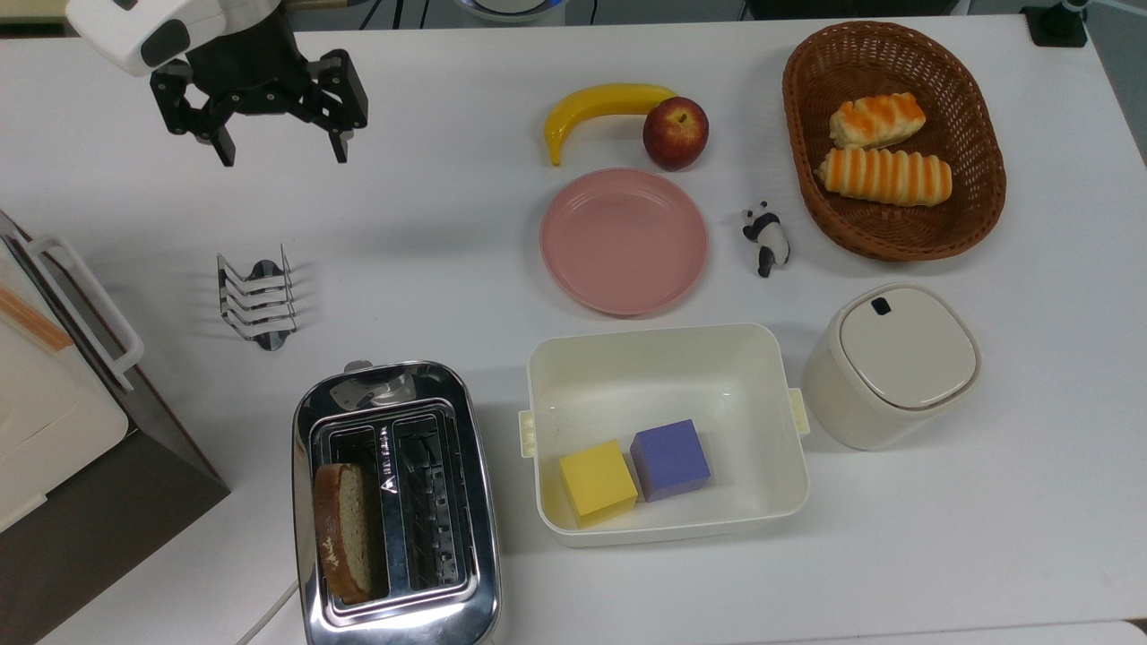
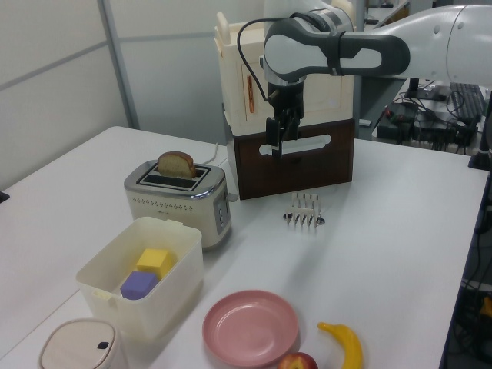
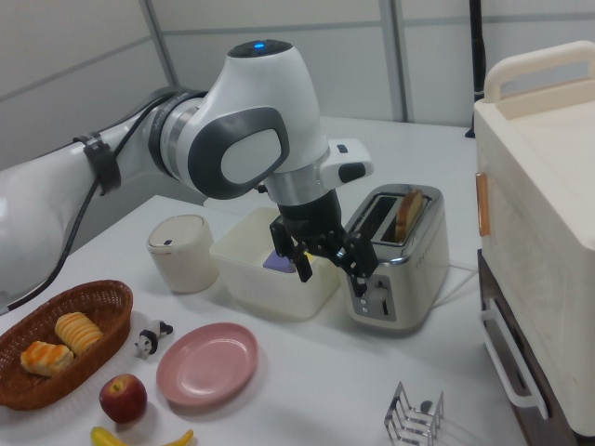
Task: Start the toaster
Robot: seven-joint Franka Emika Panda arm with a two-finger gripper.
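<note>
The chrome two-slot toaster point(image 1: 394, 502) stands at the near edge in the top view's lower left. A slice of brown bread point(image 1: 345, 528) sticks up from one slot, and the small lever knob point(image 1: 357, 365) is at the toaster's end. My gripper point(image 1: 282, 154) hangs open and empty over bare table, far beyond the toaster and past the wire rack. In the left view the gripper point(image 2: 277, 146) is raised in front of the brown box, right of the toaster point(image 2: 181, 196). In the right view the gripper point(image 3: 333, 271) overlaps the toaster point(image 3: 400, 251) end.
A wire toast rack point(image 1: 258, 300) stands between gripper and toaster. A brown-and-cream box appliance point(image 1: 54, 394) fills the top view's left edge. A white tub point(image 1: 663, 358) holds a yellow and a purple cube beside the toaster. A pink plate point(image 1: 625, 240), banana, apple, panda, basket and lidded canister lie to the right.
</note>
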